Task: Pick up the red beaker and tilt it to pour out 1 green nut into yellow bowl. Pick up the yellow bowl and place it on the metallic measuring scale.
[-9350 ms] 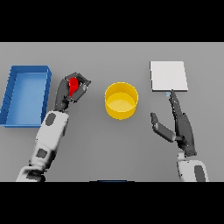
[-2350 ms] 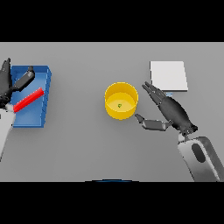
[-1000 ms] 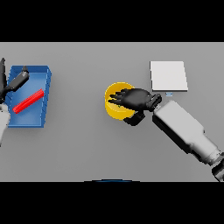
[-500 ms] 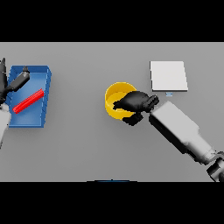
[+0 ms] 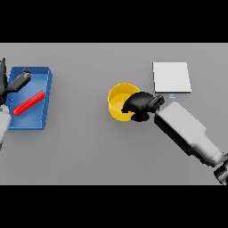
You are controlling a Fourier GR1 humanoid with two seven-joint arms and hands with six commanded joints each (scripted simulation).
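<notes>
Pouring judged finished: red beaker [image 5: 29,103] lying in the blue tray [image 5: 46,100] at far left, under the left hand [image 5: 15,83], fingers loosely spread, holding nothing. Now on step two: right hand [image 5: 140,105] curled round the right rim of the yellow bowl [image 5: 118,101] at mid-worktop. Lift and placement on the metallic measuring scale [image 5: 171,77], just right and farther, left to do.

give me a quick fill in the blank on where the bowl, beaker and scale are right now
The right hand grips the rim of the ____ bowl.
The red beaker lies in the ____ tray.
The metallic scale has ____ on it.
The left hand shows at the view's ____ edge.

Missing: yellow; blue; nothing; left
</notes>
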